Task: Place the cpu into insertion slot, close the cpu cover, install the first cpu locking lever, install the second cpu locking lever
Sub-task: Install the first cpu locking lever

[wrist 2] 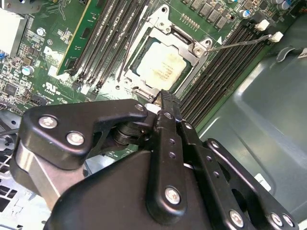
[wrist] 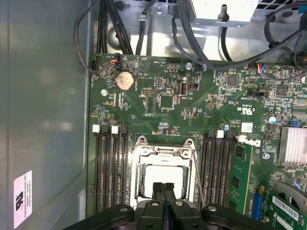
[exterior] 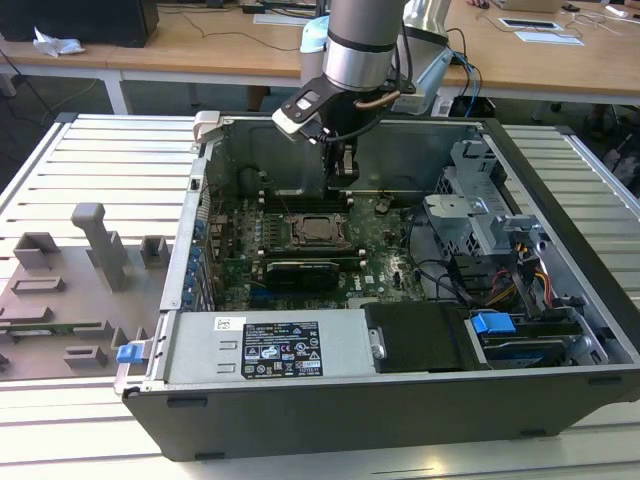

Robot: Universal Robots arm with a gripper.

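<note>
Behind the closed claw [wrist: 164, 188], cpu [wrist: 160, 173] half hidden.

A robotics lab or test workshop is indicated, not a home. An industrial robot arm [exterior: 358, 45] is seen above a desktop PC case [exterior: 400, 400] laid open, w/ motherboard [wrist: 163, 105] and cabling exposed. The case is set on a slatted aluminium bench [exterior: 110, 160], typ. of lab rigs. Grey fixture blocks [exterior: 95, 245] are laid out at the exterior view's left. Behind, long wooden desks [exterior: 200, 50] w/ papers [exterior: 545, 28] and misc. equipment are seen, as in a shared work room
</note>
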